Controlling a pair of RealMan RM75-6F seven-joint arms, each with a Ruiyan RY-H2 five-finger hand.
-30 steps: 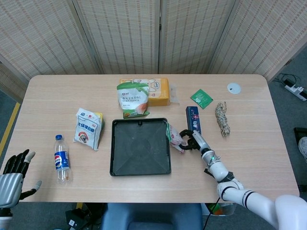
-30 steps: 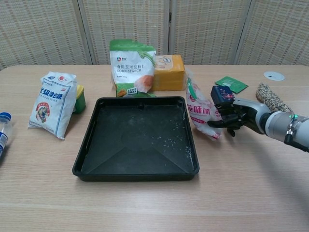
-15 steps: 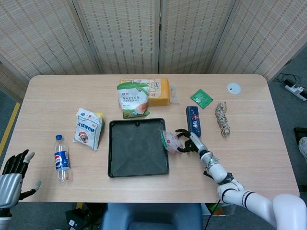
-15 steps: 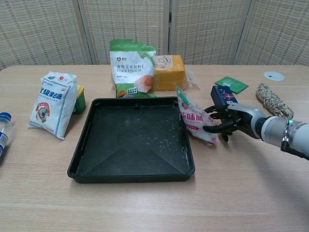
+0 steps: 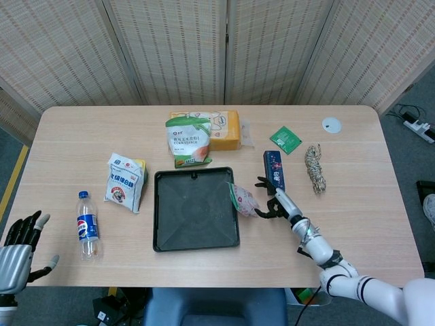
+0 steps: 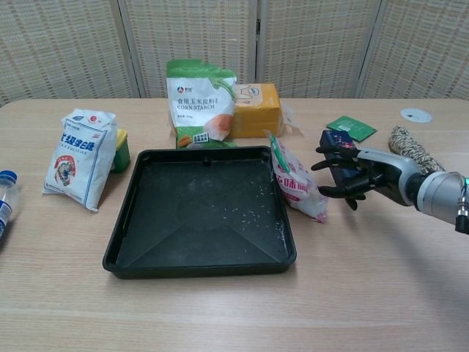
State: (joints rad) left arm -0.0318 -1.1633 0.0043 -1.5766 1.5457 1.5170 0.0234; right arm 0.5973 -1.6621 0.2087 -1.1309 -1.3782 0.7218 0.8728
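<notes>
My right hand (image 5: 273, 199) (image 6: 353, 176) hovers over the table with its fingers spread and holds nothing. Its fingertips are just right of a pink-and-white snack packet (image 5: 245, 200) (image 6: 296, 186). That packet leans on the right rim of the black tray (image 5: 195, 212) (image 6: 207, 214), which has nothing in it but a few crumbs. A dark blue box (image 5: 274, 170) (image 6: 335, 142) lies right behind the hand. At the bottom left of the head view, over the table's front left corner, my left hand (image 5: 20, 239) is open, near a Pepsi bottle (image 5: 87, 225) (image 6: 4, 195).
Behind the tray stand a corn starch bag (image 5: 187, 140) (image 6: 199, 103) and a yellow box (image 5: 221, 129) (image 6: 258, 110). A white bag (image 5: 126, 180) (image 6: 79, 157) lies left of the tray. A green sachet (image 5: 285, 140), a twine bundle (image 5: 314, 168) (image 6: 410, 150) and a white disc (image 5: 331, 123) are at the right.
My right hand pushed the packet and tray leftward, then let the packet go and drew back to the right with fingers spread. The left hand stayed still.
</notes>
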